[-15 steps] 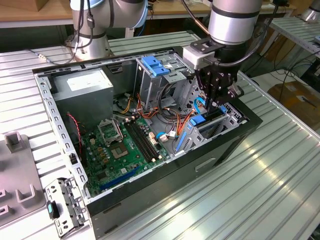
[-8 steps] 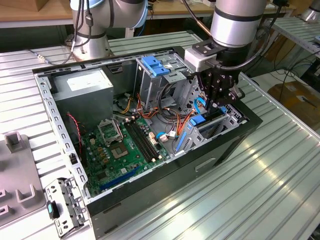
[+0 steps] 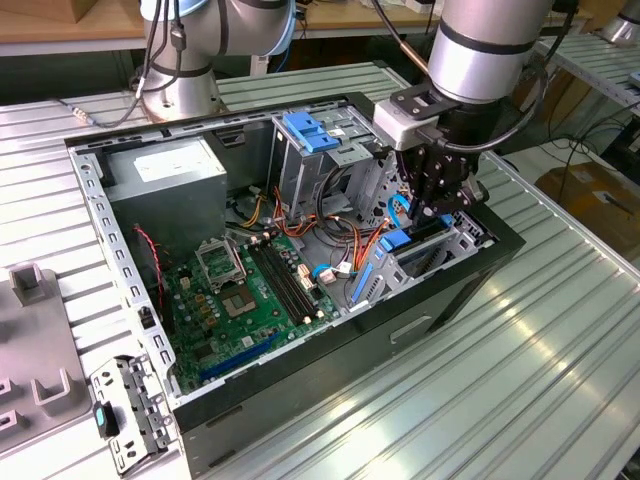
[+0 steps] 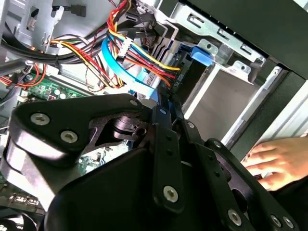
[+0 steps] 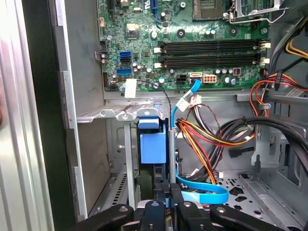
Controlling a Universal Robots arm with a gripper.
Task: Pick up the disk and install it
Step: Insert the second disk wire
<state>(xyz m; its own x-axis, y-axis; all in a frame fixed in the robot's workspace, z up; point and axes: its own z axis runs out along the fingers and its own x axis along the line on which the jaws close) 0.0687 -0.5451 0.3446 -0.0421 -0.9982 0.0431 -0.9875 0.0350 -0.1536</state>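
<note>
Hazards are listed from the exterior view's left across the case [image 3: 300, 390], which lies open on the table [image 3: 520, 380]. The motherboard [image 3: 250, 290] on the case floor is not in my path and, as I judge it, at little risk. The cable bundle [image 3: 350, 235] runs through the middle of the case. One flat blue cable [image 5: 202, 195] lies just beside my tool [image 5: 169, 192], so it could be pinched or dragged into the bay if I press further. At the case's far right end, my tool appears clenched on the thin edge of the disk [image 5: 153, 147], which stands on edge in the drive bay with its blue rail showing. If the disk is tilted against the bay guides, it may jam or slip in the grip. A person's hand [image 4: 276, 161] rests beyond the case wall, well away from the bay, and only a wide sideways motion risks contact. Not verifiable: how deep the disk sits, whether its rails are engaged, and its label face, which I see edge-on.
</note>
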